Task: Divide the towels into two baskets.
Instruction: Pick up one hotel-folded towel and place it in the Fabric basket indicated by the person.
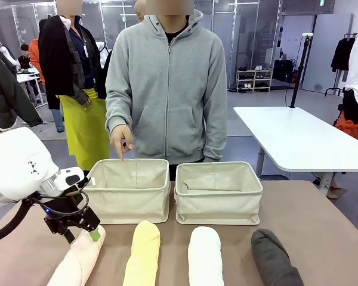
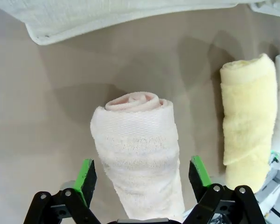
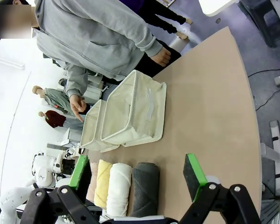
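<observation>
Left gripper (image 2: pixel 142 172): wide, straddling the pink towel (image 2: pixel 139 140), not closed on it.
Towel axis: lengthwise, running straight away from that gripper.
Right gripper (image 3: pixel 139 173): wide, empty, well apart.

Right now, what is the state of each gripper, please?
Left gripper: open, straddling the pink towel.
Right gripper: open, holding nothing.

The pink towel (image 2: pixel 137 154) is fluffy terry with a flatter woven band across it, and the yellow towel (image 2: pixel 248 135) has the same soft pile. The left basket (image 1: pixel 129 199) and the right basket (image 1: pixel 219 202) are matt, creased beige canvas. The table (image 1: pixel 322 220) looks smooth and dull. The left pincer (image 2: pixel 142 169) is black plastic with smooth green pads (image 2: pixel 87 175).
</observation>
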Motion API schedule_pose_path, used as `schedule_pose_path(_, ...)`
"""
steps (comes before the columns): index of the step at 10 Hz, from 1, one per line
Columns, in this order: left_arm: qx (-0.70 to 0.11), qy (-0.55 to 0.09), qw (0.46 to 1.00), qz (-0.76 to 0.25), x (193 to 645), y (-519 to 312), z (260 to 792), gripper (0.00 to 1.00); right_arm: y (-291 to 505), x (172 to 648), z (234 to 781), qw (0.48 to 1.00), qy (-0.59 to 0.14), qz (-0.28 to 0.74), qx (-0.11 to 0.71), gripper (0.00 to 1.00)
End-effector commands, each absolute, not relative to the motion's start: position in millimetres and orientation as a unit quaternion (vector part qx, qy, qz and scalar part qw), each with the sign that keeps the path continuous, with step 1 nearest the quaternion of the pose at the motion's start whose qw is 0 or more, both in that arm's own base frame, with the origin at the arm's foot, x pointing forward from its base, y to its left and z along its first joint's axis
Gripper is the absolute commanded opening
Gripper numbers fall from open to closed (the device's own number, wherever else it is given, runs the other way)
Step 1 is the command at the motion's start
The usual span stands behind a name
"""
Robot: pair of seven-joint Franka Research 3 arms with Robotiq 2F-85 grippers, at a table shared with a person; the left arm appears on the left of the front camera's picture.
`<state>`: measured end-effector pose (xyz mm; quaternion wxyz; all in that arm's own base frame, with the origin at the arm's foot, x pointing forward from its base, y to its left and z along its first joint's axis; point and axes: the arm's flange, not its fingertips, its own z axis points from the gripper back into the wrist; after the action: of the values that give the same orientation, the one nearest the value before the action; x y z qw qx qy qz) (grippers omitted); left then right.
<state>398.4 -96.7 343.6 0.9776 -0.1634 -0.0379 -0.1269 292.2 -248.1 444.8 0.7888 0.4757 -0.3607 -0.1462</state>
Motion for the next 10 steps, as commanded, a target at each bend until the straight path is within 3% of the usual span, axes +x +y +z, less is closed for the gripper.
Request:
schedule_pose_path(1,-0.141,-0.032,0.982,-0.12,302.5,-87.9,312.8,1.0,-248.8,292.2,447.2,0.786,-0.365,-0.145,0.478,1.0)
schedule_pose_path(6,-0.143,0.008,0.983,-0.115,292.9,-92.1,293.4,1.0,-248.8,292.2,447.2,0.786,-0.365,-0.145,0.478,1.0)
schedule_pose_path(7,-0.147,0.014,0.982,-0.122,292.8,-92.2,291.8,0.95,-248.8,292.2,447.2,0.786,-0.365,-0.145,0.478,1.0)
schedule_pose_path(8,-0.144,0.017,0.981,-0.127,292.5,-92.9,290.9,0.81,-248.8,292.2,447.2,0.786,-0.365,-0.145,0.478,1.0)
schedule_pose_path(9,-0.142,0.018,0.982,-0.126,292.3,-93.3,291.1,0.81,-248.8,292.2,447.2,0.786,-0.365,-0.145,0.478,1.0)
schedule_pose_path(10,-0.144,0.019,0.982,-0.125,292.0,-93.4,291.0,0.62,-248.8,292.2,447.2,0.786,-0.365,-0.145,0.478,1.0)
